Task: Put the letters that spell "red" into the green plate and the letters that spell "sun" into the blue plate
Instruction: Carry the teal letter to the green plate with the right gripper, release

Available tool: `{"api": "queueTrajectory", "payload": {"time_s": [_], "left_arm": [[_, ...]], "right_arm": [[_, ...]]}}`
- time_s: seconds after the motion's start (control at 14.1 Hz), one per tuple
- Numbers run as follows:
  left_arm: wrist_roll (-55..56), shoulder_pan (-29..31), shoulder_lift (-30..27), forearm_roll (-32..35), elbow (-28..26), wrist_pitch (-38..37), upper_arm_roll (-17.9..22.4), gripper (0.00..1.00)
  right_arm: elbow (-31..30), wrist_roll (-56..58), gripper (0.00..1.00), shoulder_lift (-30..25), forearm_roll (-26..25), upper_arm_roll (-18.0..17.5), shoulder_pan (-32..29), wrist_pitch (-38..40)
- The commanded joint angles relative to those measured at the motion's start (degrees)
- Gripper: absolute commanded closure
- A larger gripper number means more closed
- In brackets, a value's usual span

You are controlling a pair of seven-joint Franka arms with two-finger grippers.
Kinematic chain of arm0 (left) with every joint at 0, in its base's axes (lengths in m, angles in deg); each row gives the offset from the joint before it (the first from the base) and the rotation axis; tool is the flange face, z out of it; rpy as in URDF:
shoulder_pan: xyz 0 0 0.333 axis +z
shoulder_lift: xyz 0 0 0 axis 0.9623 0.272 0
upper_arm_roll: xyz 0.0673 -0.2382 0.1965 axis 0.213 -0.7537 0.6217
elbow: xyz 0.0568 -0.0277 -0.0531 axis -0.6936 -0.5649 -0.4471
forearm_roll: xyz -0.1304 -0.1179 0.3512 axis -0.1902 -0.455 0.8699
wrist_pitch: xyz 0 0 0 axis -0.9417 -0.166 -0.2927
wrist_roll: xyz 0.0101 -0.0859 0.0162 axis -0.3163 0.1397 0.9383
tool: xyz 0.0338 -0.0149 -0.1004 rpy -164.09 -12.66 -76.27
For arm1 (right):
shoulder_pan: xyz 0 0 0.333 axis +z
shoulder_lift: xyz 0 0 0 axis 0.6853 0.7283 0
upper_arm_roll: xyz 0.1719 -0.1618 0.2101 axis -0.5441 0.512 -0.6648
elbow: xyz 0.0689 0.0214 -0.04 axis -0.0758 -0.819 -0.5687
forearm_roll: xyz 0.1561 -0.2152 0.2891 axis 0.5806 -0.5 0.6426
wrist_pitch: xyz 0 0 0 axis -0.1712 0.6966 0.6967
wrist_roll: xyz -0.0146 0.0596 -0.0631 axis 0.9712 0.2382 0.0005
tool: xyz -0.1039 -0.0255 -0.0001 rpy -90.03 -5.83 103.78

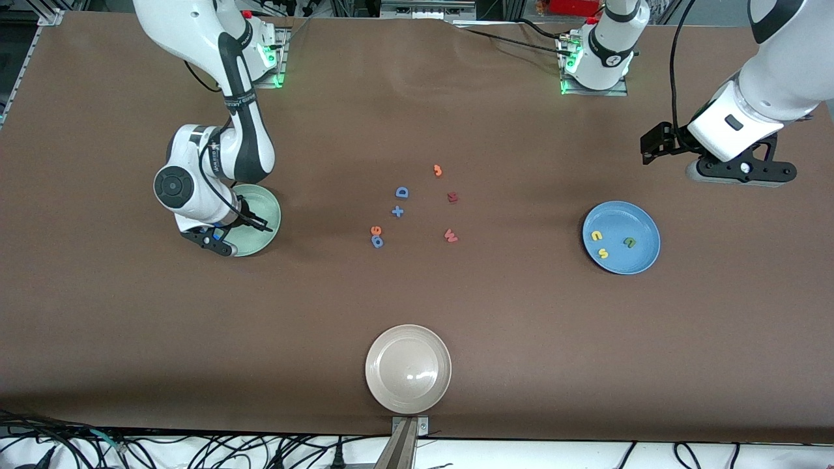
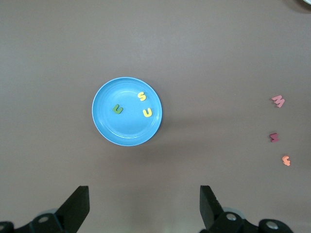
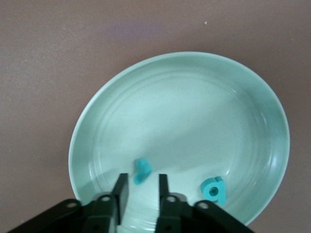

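Note:
The green plate [image 1: 268, 229] [image 3: 180, 60] lies toward the right arm's end of the table. In it are a small teal r [image 3: 142, 171] and a teal d [image 3: 214, 189]. My right gripper [image 1: 257, 223] [image 3: 141, 178] hangs low over the plate, open a little, with the r lying free at its fingertips. The orange e [image 1: 375, 230] lies on the table near the middle. The blue plate [image 1: 642, 257] [image 2: 129, 131] holds a yellow s [image 1: 603, 253] [image 2: 142, 96], a yellow u [image 1: 596, 236] [image 2: 147, 112] and a green n [image 1: 629, 242] [image 2: 117, 109]. My left gripper [image 1: 655, 146] [image 2: 145, 204] waits open, high over bare table beside the blue plate.
Mid-table lie a blue D [image 1: 402, 192], a blue plus [image 1: 397, 211], a blue round letter [image 1: 378, 241], an orange hooked letter [image 1: 438, 170] and two red letters [image 1: 453, 197] [image 1: 451, 235]. A beige plate [image 1: 408, 369] sits by the table edge nearest the front camera.

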Motion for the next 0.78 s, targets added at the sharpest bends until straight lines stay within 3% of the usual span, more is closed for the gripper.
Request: {"api": "queueTrajectory", "payload": {"time_s": [0.0, 0.14, 0.35, 0.5, 0.71], "left_arm": [[0.4, 0.0, 0.9, -1.7, 2.4, -2.1, 0.2, 0.0], [0.4, -0.1, 0.9, -1.7, 2.6, -2.1, 0.2, 0.0], [0.5, -0.1, 0.9, -1.6, 2.6, -2.1, 0.2, 0.0], [0.5, -0.1, 0.9, -1.6, 2.6, -2.1, 0.2, 0.0], [0.5, -0.1, 0.9, -1.6, 2.6, -2.1, 0.2, 0.0]], "right_arm": [[0.0, 0.2, 0.03, -1.0, 1.3, 0.4, 0.4, -0.1], [0.8, -1.2, 0.02, -3.0, 1.3, 0.3, 0.4, 1.2], [7.6, -10.7, 0.02, -3.9, 1.3, 0.2, 2.5, 8.7], [11.3, -16.5, 0.02, -3.3, 1.3, 0.1, 4.2, 9.3], [17.5, -25.0, 0.02, -0.2, 1.4, -3.4, 5.1, 8.6]]}}
